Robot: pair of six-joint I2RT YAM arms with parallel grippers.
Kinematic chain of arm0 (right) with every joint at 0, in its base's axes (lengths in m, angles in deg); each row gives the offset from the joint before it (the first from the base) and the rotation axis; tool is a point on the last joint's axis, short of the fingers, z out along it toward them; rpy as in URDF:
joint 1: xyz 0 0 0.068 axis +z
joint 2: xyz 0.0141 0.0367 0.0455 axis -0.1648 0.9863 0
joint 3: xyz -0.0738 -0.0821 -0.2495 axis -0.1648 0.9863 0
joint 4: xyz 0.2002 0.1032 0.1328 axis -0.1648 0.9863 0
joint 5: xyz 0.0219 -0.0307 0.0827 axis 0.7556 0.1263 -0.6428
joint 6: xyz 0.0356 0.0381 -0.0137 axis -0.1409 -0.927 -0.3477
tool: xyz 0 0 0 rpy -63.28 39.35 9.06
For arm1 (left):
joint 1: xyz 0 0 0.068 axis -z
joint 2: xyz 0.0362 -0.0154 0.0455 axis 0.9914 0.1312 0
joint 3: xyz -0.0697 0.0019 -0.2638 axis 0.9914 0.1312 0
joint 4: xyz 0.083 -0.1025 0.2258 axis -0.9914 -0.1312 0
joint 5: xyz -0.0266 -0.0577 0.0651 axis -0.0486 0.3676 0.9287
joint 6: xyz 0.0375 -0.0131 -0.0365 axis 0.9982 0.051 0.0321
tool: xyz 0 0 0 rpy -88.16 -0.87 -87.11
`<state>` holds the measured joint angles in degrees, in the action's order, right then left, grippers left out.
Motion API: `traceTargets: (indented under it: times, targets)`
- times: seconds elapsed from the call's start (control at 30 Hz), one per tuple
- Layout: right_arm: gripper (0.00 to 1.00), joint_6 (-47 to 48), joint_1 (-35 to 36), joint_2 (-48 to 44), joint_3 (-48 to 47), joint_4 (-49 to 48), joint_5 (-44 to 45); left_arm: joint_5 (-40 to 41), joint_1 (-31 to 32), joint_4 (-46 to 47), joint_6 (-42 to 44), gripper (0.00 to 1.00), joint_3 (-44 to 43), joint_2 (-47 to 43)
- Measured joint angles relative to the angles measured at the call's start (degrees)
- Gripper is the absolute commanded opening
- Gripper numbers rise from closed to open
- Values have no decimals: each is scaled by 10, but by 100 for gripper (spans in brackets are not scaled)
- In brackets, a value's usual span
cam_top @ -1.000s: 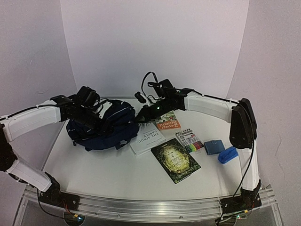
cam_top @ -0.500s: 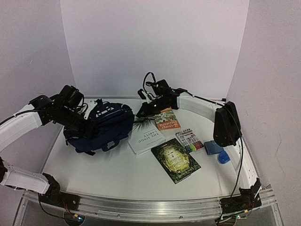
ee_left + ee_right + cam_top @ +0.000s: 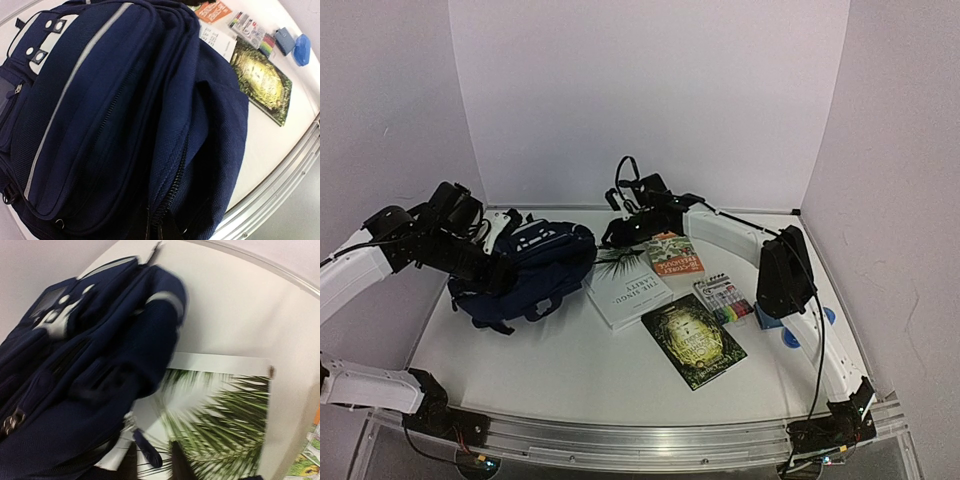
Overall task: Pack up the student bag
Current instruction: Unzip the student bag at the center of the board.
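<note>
Left gripper [image 3: 498,278] sits at the left side of the one backpack [image 3: 545,262], right gripper [image 3: 615,237] by its right end, far left on the tabletop [image 3: 570,370]; their openings cannot be told. Three books [image 3: 628,292] lie right. Both wrist views show a zipper pull [image 3: 148,449].

A white counter [image 3: 570,370] spreads beneath the fingers [image 3: 176,464], a metal rail [image 3: 640,440] along its edge well behind them, and plain pale walls [image 3: 650,90], perhaps faintly lilac, rise beyond them in even light.

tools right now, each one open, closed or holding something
Left tool: cannot tell, fingers hidden against the student bag.
Right tool: cannot tell, view blurred.
</note>
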<state>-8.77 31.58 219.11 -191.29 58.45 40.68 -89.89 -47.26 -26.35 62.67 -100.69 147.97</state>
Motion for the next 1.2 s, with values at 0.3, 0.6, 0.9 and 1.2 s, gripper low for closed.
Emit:
traceTargets:
  times: [0.3,0.6,0.9,1.2]
  targets:
    - [89,22,-26,-50,144,-13,29,68,-9,-2,-51,0,-5,120]
    - [91,29,-49,-131,254,6,16,100,-46,26,-81,0,-21,242]
    - [91,28,-59,-143,257,17,-21,95,-49,10,-87,20,-3,259]
    - [89,14,-59,-143,263,31,-74,41,-49,5,-138,49,-16,254]
